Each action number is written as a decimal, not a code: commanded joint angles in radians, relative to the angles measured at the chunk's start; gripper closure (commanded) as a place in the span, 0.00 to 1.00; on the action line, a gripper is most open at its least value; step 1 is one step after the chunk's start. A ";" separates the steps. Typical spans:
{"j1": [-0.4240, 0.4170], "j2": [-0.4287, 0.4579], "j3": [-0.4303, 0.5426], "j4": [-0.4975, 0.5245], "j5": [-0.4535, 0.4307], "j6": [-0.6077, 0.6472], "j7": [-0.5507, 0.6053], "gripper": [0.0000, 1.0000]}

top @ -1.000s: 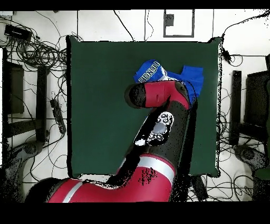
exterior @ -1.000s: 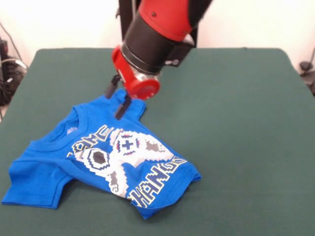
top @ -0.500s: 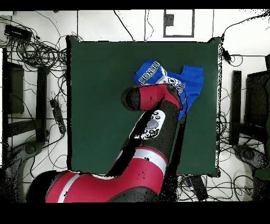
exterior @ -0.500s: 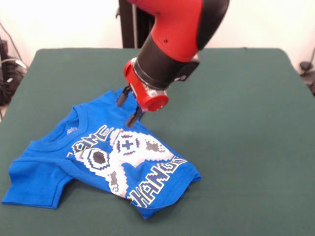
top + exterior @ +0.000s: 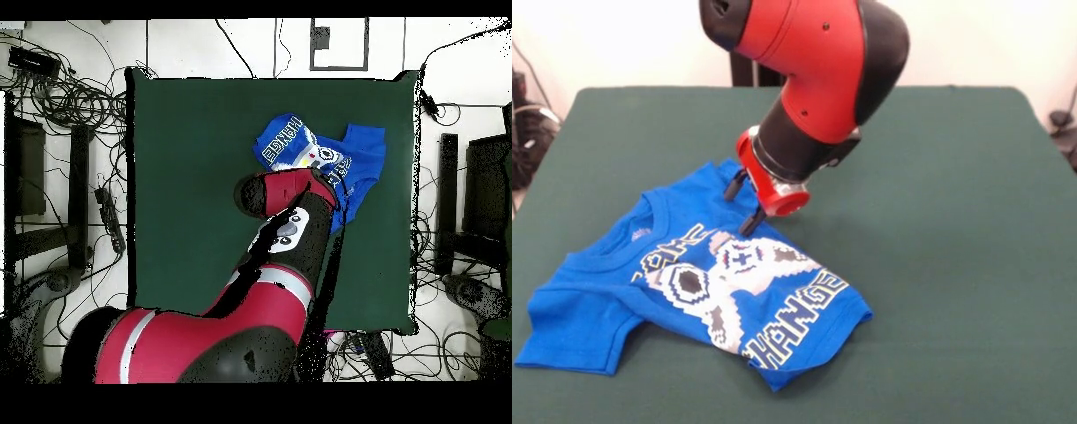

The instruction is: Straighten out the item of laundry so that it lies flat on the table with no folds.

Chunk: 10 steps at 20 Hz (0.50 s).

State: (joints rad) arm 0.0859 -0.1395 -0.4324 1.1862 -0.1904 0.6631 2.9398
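Note:
The item of laundry (image 5: 609, 300) is a bright blue T-shirt with a white-grey controller print and outlined lettering. It lies crumpled on the near left part of the green table (image 5: 953, 221), its lower part folded over and one sleeve spread at the left. My gripper (image 5: 741, 205) hangs over the shirt's far edge, just above the print, and is open, with its two dark fingers (image 5: 749, 223) apart. Whether the tips touch the cloth I cannot tell. In the overhead view the shirt (image 5: 355, 150) shows beside the arm, which hides the gripper over the table (image 5: 200, 180).
The red and black arm (image 5: 821, 79) leans over the table's middle. Cables and stands (image 5: 70, 100) ring the table in the overhead view. Green felt stretches to the right of the shirt in the front view.
The gripper has moved down and to the right along the shirt's far edge, towards the print. The print and lettering now lie a little flatter and shifted rightward.

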 commanded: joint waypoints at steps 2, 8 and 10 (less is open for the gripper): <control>0.016 0.011 0.104 0.041 0.050 0.002 0.067 0.00; 0.025 0.011 0.104 0.076 0.057 -0.024 0.098 0.00; 0.034 0.010 0.093 0.094 0.056 -0.046 0.122 0.00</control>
State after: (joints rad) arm 0.0865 -0.1409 -0.4324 1.1868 -0.1906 0.6631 2.9398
